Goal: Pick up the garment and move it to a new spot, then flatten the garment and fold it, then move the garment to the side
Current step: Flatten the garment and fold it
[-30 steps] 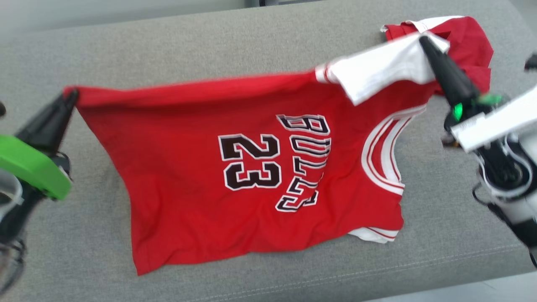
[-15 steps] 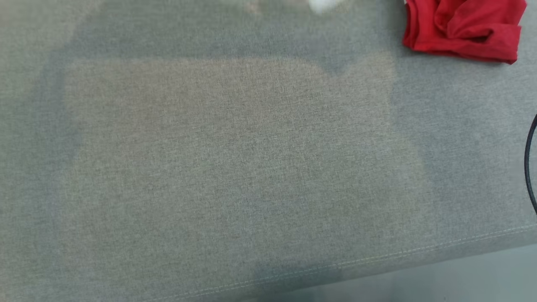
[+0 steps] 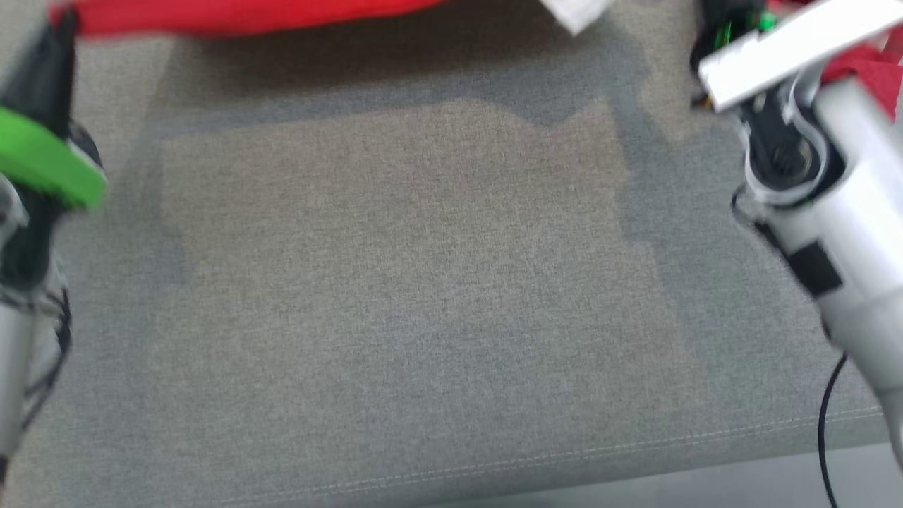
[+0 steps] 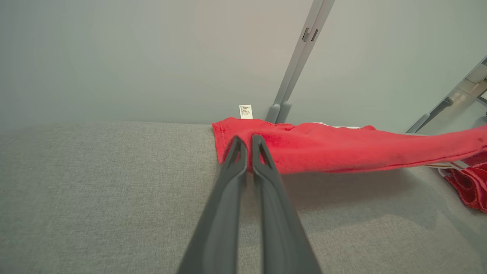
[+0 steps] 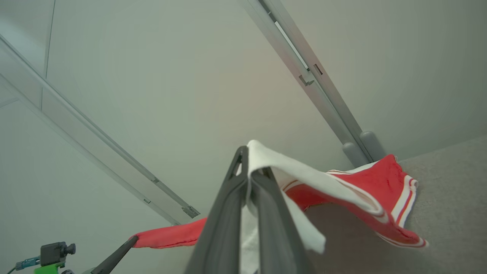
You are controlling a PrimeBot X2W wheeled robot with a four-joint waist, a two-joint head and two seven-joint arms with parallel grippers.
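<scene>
The garment is a red jersey with white trim, stretched in the air between my two grippers. In the head view its red edge (image 3: 233, 15) runs blurred along the top, with a white part (image 3: 575, 13) further right. My left gripper (image 4: 245, 146) is shut on a red corner of the garment (image 4: 342, 150), well above the cushion; it also shows at the upper left (image 3: 60, 28). My right gripper (image 5: 249, 160) is shut on a white strap of the garment (image 5: 296, 175), raised higher. The right forearm (image 3: 832, 212) slants in from the right.
Below lies a wide grey fabric cushion (image 3: 423, 282) with a stitched front edge (image 3: 564, 451). Another bunch of red cloth (image 4: 470, 186) lies on it at the right, behind my right arm (image 3: 864, 70). A pale wall with metal rails (image 4: 300, 57) stands close behind.
A second ago the jersey hung spread over the cushion between both grippers; now only its taut upper edge shows at the top of the shifted head view. Both grippers keep their hold.
</scene>
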